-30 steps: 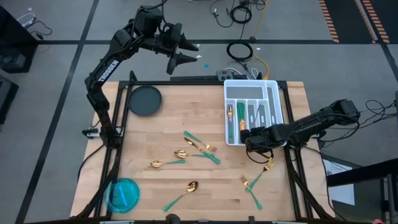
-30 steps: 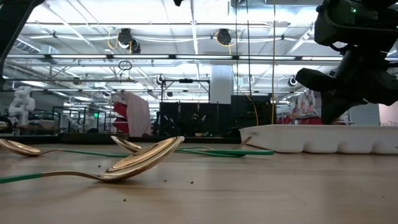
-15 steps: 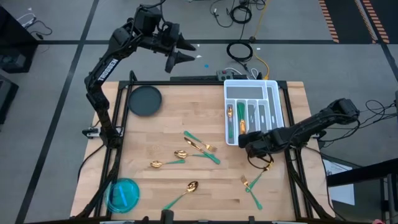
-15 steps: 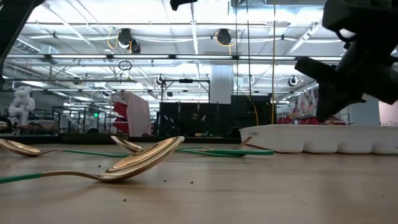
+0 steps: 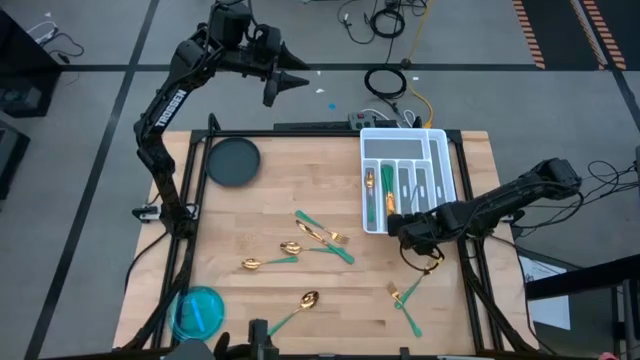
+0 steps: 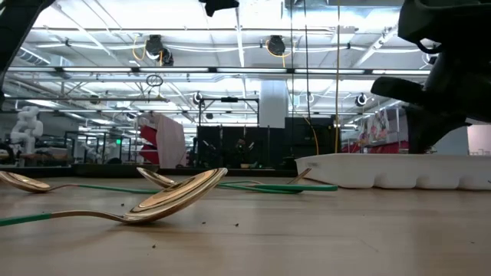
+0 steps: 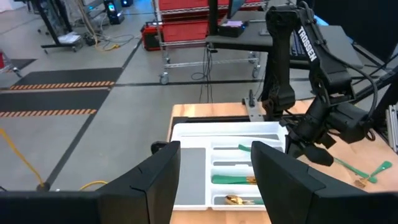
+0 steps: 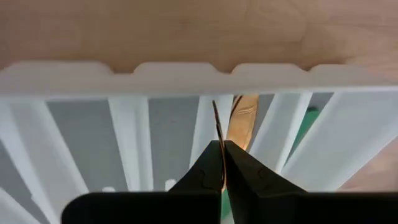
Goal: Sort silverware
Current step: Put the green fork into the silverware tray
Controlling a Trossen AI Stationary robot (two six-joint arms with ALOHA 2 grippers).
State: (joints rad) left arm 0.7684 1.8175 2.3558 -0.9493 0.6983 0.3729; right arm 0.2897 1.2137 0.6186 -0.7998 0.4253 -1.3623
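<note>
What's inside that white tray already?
The white tray holds a few green-handled pieces in its narrow slots, one gold spoon among them. The right tool hangs shut over its near end, covering whatever lies there.

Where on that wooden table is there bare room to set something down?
Bare wood lies between the dark round plate and the white divided tray, and between that plate and the blue bowl. It is crowded mid-table with gold-and-green cutlery, and by the tray where the right hand hovers.
</note>
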